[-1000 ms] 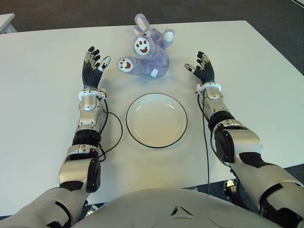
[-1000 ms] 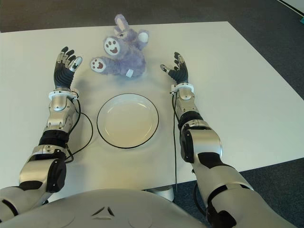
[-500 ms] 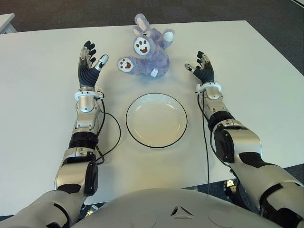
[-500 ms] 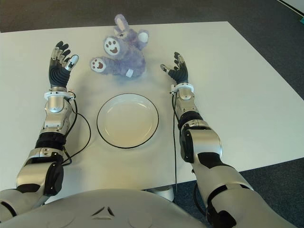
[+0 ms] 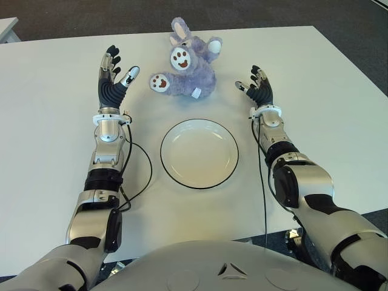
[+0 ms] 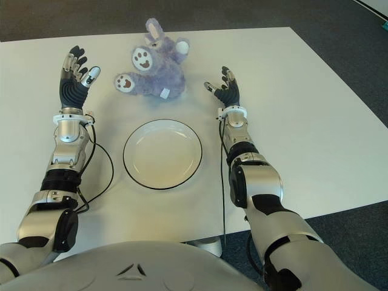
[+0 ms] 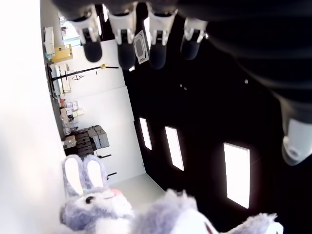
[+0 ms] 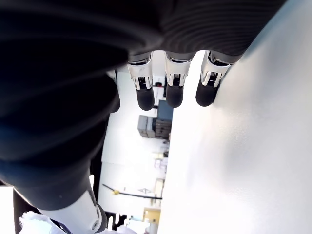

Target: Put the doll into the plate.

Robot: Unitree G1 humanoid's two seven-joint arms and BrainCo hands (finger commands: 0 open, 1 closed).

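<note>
A purple plush rabbit doll [image 5: 188, 70] lies on its back on the white table [image 5: 48, 151], its white-soled feet toward me. Nearer me sits a white plate [image 5: 199, 153] with a dark rim, nothing in it. My left hand [image 5: 114, 76] is raised left of the doll, fingers spread, holding nothing. My right hand [image 5: 259, 89] is to the doll's right, fingers also spread and holding nothing. The left wrist view catches the doll's head and ears [image 7: 92, 204] close by.
Black cables [image 5: 138, 176] run along both forearms over the table. The table's far edge meets dark floor [image 5: 273, 12] behind the doll.
My left hand has lifted and drifted a little outward to the left and away from me, its fingers still spread. The right hand, doll and plate have stayed put.
</note>
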